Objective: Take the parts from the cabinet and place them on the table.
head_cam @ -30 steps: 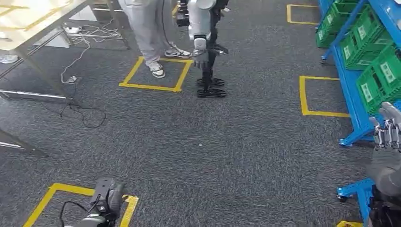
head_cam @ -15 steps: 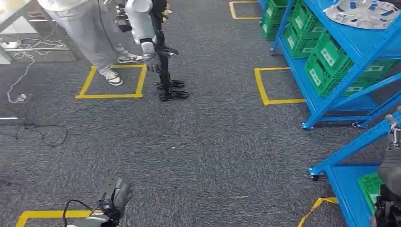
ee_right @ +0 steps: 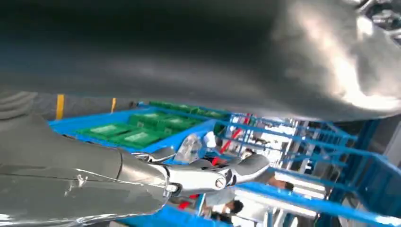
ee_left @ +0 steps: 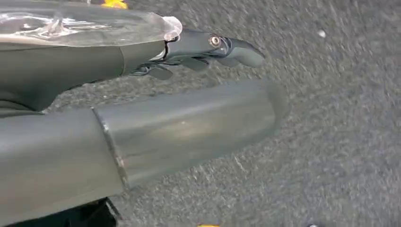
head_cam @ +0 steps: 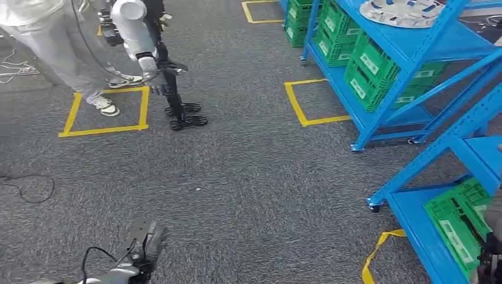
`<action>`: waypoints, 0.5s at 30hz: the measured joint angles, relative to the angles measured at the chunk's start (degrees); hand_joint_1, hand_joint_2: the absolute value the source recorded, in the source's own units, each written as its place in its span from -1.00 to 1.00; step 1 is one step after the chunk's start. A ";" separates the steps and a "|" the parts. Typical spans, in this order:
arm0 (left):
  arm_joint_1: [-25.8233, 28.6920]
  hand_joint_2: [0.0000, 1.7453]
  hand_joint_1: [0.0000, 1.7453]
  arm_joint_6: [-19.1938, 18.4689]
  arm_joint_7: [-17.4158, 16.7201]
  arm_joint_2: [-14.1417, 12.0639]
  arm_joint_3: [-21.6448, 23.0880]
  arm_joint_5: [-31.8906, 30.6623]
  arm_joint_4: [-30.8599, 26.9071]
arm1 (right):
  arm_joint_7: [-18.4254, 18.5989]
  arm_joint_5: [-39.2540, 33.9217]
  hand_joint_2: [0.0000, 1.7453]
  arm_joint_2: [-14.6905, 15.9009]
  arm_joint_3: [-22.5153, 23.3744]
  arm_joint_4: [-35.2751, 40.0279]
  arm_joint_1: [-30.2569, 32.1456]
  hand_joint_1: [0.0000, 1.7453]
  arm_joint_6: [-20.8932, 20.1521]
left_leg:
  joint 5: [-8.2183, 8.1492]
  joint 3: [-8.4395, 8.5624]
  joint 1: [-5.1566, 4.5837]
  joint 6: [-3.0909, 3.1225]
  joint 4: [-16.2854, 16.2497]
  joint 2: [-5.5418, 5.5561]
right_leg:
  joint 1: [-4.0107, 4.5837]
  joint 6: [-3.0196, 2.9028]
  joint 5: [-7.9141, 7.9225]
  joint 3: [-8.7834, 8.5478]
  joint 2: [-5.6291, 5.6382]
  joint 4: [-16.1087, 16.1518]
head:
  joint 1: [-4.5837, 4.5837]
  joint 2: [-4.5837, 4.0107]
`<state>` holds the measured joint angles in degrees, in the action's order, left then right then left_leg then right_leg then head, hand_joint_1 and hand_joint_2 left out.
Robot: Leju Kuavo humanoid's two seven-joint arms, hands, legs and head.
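Observation:
A blue shelf rack (head_cam: 408,50) stands at the right, with a round silver part (head_cam: 401,12) lying on its upper shelf. Green crates (head_cam: 379,68) fill its lower shelves. My left hand (head_cam: 145,249) hangs low over the grey carpet, far from the rack. In the left wrist view the left hand (ee_left: 208,47) has its fingers stretched out and holds nothing. In the right wrist view my right hand (ee_right: 208,175) also has straight fingers with nothing in them, and blue shelves with green crates lie beyond it.
A second blue rack (head_cam: 456,160) with a green crate (head_cam: 459,222) is close at the lower right. Another humanoid robot (head_cam: 145,47) and a person (head_cam: 53,41) stand at the upper left by a yellow taped square (head_cam: 106,109). Grey carpet lies between.
The whole picture has slid left as the camera turned right, bringing the blue racks and the silver part into view. My right hand has slipped out at the right edge.

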<state>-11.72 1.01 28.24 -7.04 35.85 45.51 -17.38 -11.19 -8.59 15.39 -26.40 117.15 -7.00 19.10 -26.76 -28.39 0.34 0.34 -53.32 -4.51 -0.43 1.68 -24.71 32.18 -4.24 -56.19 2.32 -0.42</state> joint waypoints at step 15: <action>0.18 -1.00 -1.00 0.00 0.15 -0.46 0.02 0.83 -0.15 | -0.98 -0.39 -1.00 -0.50 -0.85 -0.72 -1.55 -1.00 2.01 | 1.81 -3.50 0.29 -1.21 -3.16 7.47 | 0.33 -2.57 0.32 -0.90 9.08 1.56 | 0.94 0.00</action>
<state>-11.54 1.01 28.39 -7.50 35.87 46.34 -17.53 -12.17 -8.98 14.88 -27.26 116.43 -8.55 21.11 -24.95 -31.88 0.62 -0.87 -56.48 2.96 -0.10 -0.90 -24.40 31.28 4.84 -54.63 3.26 -0.42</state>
